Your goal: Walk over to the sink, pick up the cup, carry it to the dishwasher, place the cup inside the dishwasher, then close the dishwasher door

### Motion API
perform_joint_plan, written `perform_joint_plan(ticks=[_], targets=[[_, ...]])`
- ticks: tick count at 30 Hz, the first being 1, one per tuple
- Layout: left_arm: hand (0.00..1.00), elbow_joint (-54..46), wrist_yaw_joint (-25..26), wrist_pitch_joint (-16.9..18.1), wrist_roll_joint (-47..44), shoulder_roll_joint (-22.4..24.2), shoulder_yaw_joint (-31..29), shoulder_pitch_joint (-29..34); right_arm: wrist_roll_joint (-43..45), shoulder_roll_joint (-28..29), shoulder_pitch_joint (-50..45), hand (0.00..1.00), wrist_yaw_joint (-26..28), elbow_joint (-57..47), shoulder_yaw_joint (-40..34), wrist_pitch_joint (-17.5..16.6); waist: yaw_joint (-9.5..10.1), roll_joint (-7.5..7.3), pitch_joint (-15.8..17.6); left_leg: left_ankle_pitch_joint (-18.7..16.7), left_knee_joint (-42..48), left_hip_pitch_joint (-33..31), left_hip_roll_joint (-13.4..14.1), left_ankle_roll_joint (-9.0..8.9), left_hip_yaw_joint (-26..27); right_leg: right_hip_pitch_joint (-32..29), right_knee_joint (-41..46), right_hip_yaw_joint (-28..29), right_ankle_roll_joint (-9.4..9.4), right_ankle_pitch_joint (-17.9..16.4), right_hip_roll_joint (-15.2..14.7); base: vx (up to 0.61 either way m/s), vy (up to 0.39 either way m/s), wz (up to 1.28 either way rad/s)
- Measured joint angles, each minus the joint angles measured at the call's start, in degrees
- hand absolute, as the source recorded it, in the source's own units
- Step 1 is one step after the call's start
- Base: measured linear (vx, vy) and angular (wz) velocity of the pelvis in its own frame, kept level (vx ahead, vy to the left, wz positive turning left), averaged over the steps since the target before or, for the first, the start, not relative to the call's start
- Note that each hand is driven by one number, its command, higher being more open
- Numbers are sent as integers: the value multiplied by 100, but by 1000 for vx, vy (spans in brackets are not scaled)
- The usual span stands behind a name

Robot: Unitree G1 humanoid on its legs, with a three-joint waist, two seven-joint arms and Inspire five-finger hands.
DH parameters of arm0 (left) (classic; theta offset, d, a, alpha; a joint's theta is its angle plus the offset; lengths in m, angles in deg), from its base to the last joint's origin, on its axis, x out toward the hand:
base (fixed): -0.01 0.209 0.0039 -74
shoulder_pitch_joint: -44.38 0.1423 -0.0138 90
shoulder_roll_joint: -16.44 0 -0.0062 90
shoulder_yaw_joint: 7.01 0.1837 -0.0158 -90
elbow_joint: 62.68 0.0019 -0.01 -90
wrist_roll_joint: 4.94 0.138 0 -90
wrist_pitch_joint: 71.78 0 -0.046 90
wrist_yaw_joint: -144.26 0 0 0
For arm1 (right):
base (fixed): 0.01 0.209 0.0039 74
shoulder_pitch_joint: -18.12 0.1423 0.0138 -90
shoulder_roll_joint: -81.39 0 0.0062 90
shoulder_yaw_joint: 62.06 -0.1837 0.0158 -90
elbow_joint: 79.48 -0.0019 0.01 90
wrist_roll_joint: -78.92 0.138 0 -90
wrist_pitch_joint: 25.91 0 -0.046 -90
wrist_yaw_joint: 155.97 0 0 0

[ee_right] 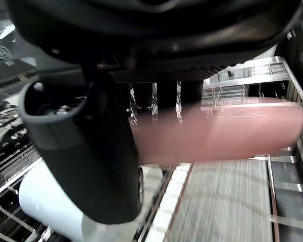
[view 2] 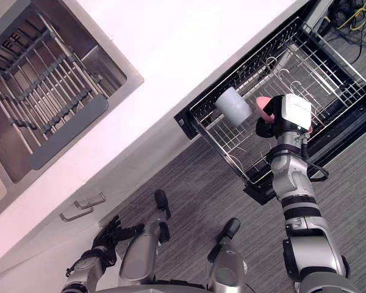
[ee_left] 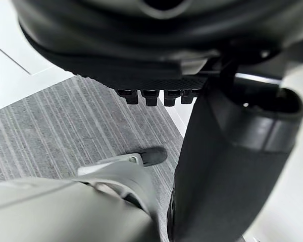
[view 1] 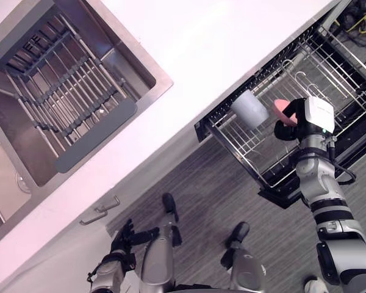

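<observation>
Pink plate (view 1: 282, 110): we see it pinched between thumb and fingers of the right hand (view 1: 294, 120), over the pulled-out dishwasher rack (view 1: 348, 79) | white cup (view 1: 250, 108): lying in that rack, just beside | left hand (view 1: 122, 237): low, fingers relaxed, holding nothing.

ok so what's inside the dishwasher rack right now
A pale cup lies on its side in the rack. The right hand holds a pink plate over it, hiding the wires beneath.

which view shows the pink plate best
The right wrist view: the pink plate lies large across it, gripped by the right hand. In both eye views a small pink part peeks out beside that hand, above the dishwasher rack.
</observation>
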Motion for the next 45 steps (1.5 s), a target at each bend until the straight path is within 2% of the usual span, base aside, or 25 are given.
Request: perform_joint_plan(ticks=[4, 6, 7, 8, 9, 10, 12, 13, 14, 15, 16, 17, 18, 20, 26, 29, 32, 33, 35, 38, 39, 41, 42, 44, 45], targets=[[100, 1, -9, 8, 3, 3, 69, -6, 344, 134, -295, 100, 211, -322, -44, -2, -25, 1, 0, -262, 404, 6, 71, -14, -79, 155, 72, 19, 0, 0, -16, 33, 15, -2], [100, 11, -9, 11, 6, -2, 63, -12, 370, 354, -517, 100, 279, -557, -218, -26, -23, -25, 14, -344, 909, -151, 141, -43, -149, 224, 150, 133, -4, 4, -66, 58, 24, 15], [100, 37, -13, 32, 9, 15, 51, 5, 387, 581, -644, 100, 298, -623, -351, -28, -67, -142, 47, -718, 1446, -522, 58, -192, -290, 361, 157, 211, 0, 4, -131, 61, 77, 23], [100, 17, -19, 57, 19, 77, 62, 48, 441, 645, -726, 100, 310, -675, -403, -41, -82, -68, -17, -653, 853, -439, -195, -179, -469, 396, 181, 235, 1, 4, -171, 78, 173, -4], [100, 11, -28, 79, 53, 144, 60, 197, 506, 726, -815, 100, 388, -723, -409, -78, -40, 93, -110, -72, 143, -283, -283, 133, -504, 448, 209, 276, 48, -31, -45, 83, 200, -7], [100, 19, -1, 73, 91, 84, 53, 141, 589, 871, -1010, 100, 398, -927, -503, -103, -38, -75, -106, 76, 34, -194, -369, 124, -547, 451, 282, 247, 112, -66, -167, 96, 155, -12], [100, 6, 8, 105, 246, 53, 53, 166, 647, 1006, -1324, 100, 499, -1347, -515, -218, -26, -121, -126, 65, -49, -32, -319, 134, -586, 357, 757, 301, 132, -69, -213, 103, 48, 10], [100, 6, 18, 104, 268, 52, 44, 174, 669, 1056, -1365, 100, 534, -1421, -514, -285, -26, -110, -129, 66, -82, 71, -248, 134, -597, 281, 923, 351, 199, -236, -251, 55, -28, -15], [100, 47, 35, 85, 322, 46, -40, 213, 774, 1175, -1477, 100, 604, -1617, -511, -446, -17, -111, -139, 66, -142, 300, -155, 133, -565, 350, 671, 415, 315, -467, -159, -23, -91, -27], [100, 70, 47, 82, 350, 42, -125, 248, 884, 1202, -1633, 100, 618, -2005, -515, -586, -25, -183, -183, 62, -189, 483, -148, 124, -520, 447, 41, 418, 248, -410, -115, -71, -148, -17], [100, 56, 67, 99, 372, -17, -172, 322, 947, 1243, -1807, 100, 624, -2281, -538, -681, -77, -379, -322, 29, -200, 528, -263, 15, -495, 384, -114, 451, 126, 194, -168, -78, -138, 12], [100, 86, 100, 128, 436, 8, -189, 335, 1031, 1218, -1909, 100, 624, -2417, -589, -761, -152, -367, -400, -43, -241, 588, -272, -126, -521, 467, -79, 342, 274, 27, -167, -35, -138, 2], [100, 168, 173, 113, 472, 95, -172, 477, 1122, 1250, -2041, 100, 618, -2558, -761, -838, -186, -330, -631, 36, -430, 736, -101, -221, -453, 454, -55, 433, 249, 10, -11, 5, -106, -13], [100, 284, 161, 68, 570, 140, -205, 641, 1291, 1315, -2260, 100, 571, -2740, -1179, -858, -204, -407, -891, 149, -752, 973, -37, -310, -349, 472, -94, 517, 211, -52, 76, 29, -107, -33], [100, 274, 251, -4, 743, 81, -354, 950, 1791, 1313, -2486, 100, 1, -2771, -2662, -405, -414, -654, -1224, 208, -902, 1421, -28, -349, -142, 725, -91, 652, 191, -69, 91, 9, -31, -13], [100, 264, 244, 0, 805, 87, -356, 1137, 2017, 1313, -2741, 100, -196, -2617, -2866, -169, -516, -658, -1503, 207, -902, 1546, -33, -350, -56, 796, -82, 715, 190, -70, 83, -24, -8, -12], [100, 266, 241, 2, 812, 139, -406, 1182, 2394, 1350, -2945, 100, -369, -2121, -3245, 24, -557, -597, -1579, 205, -905, 1632, -26, -353, -19, 847, -72, 742, 161, -90, 84, -89, -11, -9], [100, 266, 243, 2, 812, 160, -431, 1201, 2496, 1375, -2950, 0, -413, -1967, -3340, 75, -568, -577, -1591, 204, -906, 1632, -22, -354, -19, 837, -52, 746, 159, -91, 83, -166, 1, 0], [100, 271, 240, 2, 814, 199, -450, 1327, 3026, 1549, -2991, 0, -624, -1343, -3721, 225, -640, -501, -1636, 218, -933, 1609, -24, -336, 4, 746, -3, 779, 146, -92, 68, -170, 14, -5], [100, 262, 238, 8, 810, 233, -457, 1344, 3737, 1654, -3143, 0, -778, -932, -3881, 265, -655, -393, -1644, 227, -936, 1362, -12, -327, 46, 450, 2, 848, 108, -85, 64, -131, 25, -12], [100, 259, 231, 8, 803, 256, -449, 1265, 4243, 1658, -3092, 0, -786, -763, -3882, 273, -664, -255, -1557, 286, -936, 1167, -12, -283, 99, 203, -3, 934, 81, 21, 60, -91, 30, -20], [100, 250, 231, 12, 783, 294, -415, 1135, 4680, 1658, -2947, 0, -765, -681, -3899, 268, -692, -114, -1352, 350, -934, 1006, -39, -246, 112, 48, -28, 978, 36, 171, 41, -73, 42, -14], [100, 234, 231, 34, 715, 356, -356, 1008, 5158, 1656, -2734, 0, -674, -663, -3972, 223, -719, 37, -1083, 393, -933, 929, -90, -189, 130, -45, -27, 1013, 79, 280, -6, -80, 63, -5], [100, 225, 232, 90, 651, 444, -272, 954, 5565, 1653, -2526, 0, -561, -660, -4025, 107, -728, 203, -875, 410, -932, 867, -151, -163, 152, -120, -36, 1045, 114, 344, -77, -59, 64, -2], [100, 192, 238, 165, 543, 507, -125, 941, 5858, 1639, -2302, 0, -411, -652, -4014, -61, -739, 363, -680, 432, -922, 845, -227, -112, 160, -144, -43, 1062, 149, 381, -154, -25, 65, 2]])
